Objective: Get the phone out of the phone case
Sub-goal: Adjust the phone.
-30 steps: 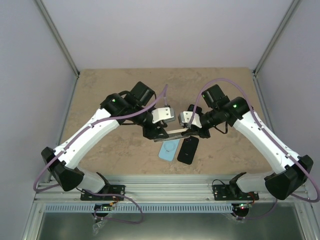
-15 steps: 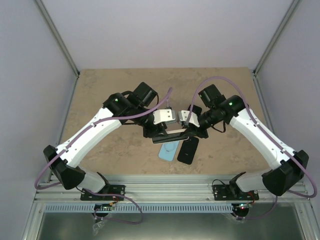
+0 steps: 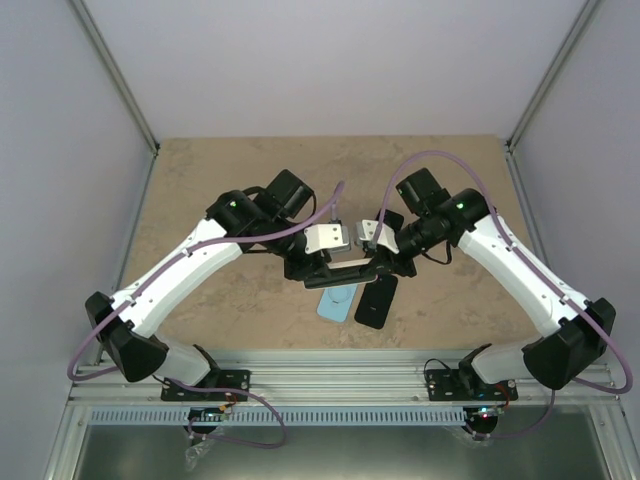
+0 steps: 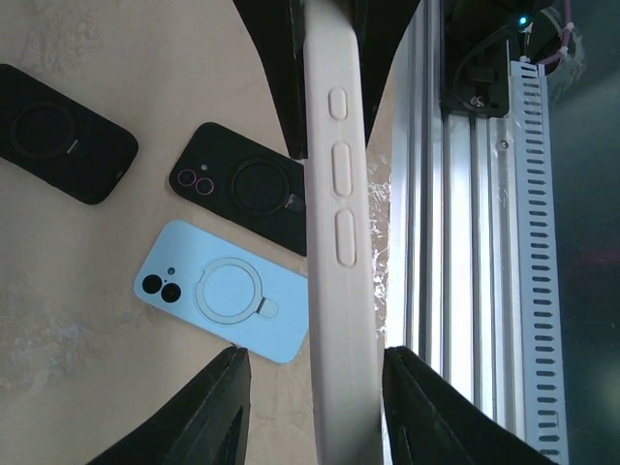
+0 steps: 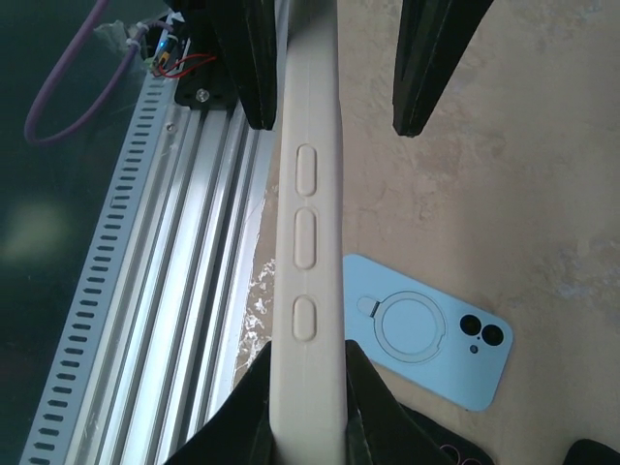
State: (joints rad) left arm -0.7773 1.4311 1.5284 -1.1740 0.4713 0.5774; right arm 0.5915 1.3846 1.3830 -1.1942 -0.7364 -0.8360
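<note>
A: Any sign of the cream phone case (image 3: 348, 266)?

B: Up off the table (image 3: 200, 200), at the middle of the top view, bridged between the two arms. Seen edge-on in both wrist views, running top to bottom through the centre, with three raised buttons along the side.

A: And a phone inside?

B: Cannot tell from the edge alone.

A: Grip by the right gripper (image 5: 310, 368)?

B: Pinched hard onto the case at the bottom of the right wrist view, with both fingers (image 5: 232, 426) pressed flat against it.

A: Same for the left gripper (image 4: 315, 368)?

B: No. Spread apart around the case at the bottom of the left wrist view. Close against it on the right-hand side of the frame, with a clear gap on the left-hand side.

A: Anything lying below?

B: A light blue case (image 4: 218, 291) flat on the table, left of centre, ring and twin lenses facing up. Just beside it, higher in the frame, a black case (image 4: 242, 194) with pink-rimmed lenses. Well apart, at the upper left, another black case (image 4: 63, 131). Down the right of that frame, the aluminium rail (image 4: 465, 242).
</note>
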